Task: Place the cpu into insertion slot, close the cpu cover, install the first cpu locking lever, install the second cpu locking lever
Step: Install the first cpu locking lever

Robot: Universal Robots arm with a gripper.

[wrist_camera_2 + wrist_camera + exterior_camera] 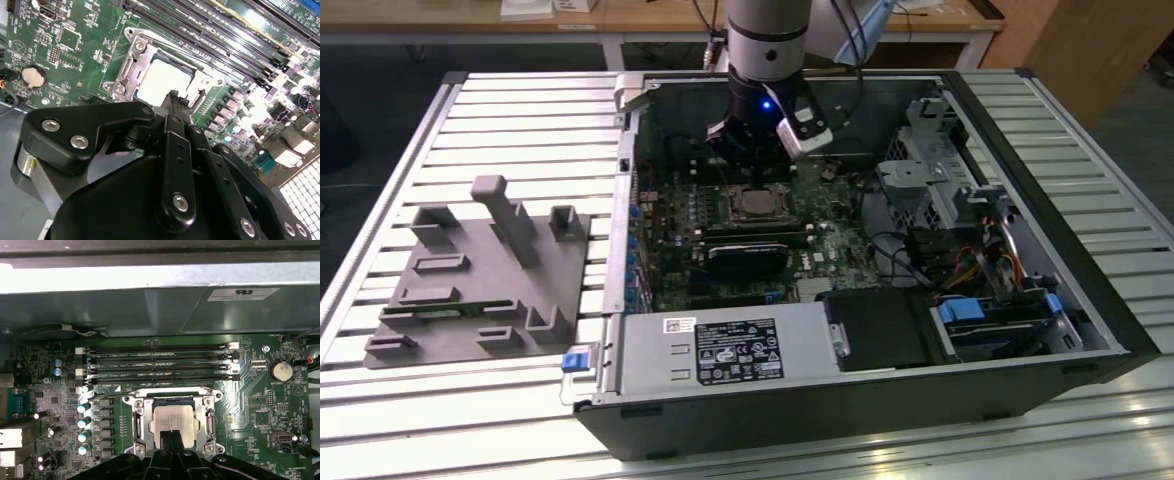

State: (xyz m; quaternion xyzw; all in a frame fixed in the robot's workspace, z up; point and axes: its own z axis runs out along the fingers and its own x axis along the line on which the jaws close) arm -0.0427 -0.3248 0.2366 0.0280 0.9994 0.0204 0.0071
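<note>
At the exterior view's left, a grey fixture block [474, 270] sits on the slatted table [520, 100], close beside the open computer case [1067, 250]. At upper centre the arm [765, 40] reaches down into the case. Its gripper [750, 170] hangs just above the cpu [754, 204], a small pale square on the green motherboard [670, 250]. In that view the fingertips are too dark to tell apart. Both wrist views come closer: the cpu lies seated in the insertion slot [175, 402], and the cpu cover [139, 420] lies flat around it, the chip's face showing through the window. The fingers [175, 130] are pressed together with nothing between them, their tip over one edge of the chip; whether they touch it cannot be told. The first wrist view adds the memory slots [160, 362] and a coin battery [280, 371]. One locking lever shows in both wrist views; the other is hard to make out. At the exterior view's right, drive bays [987, 315] crowd the case.
</note>
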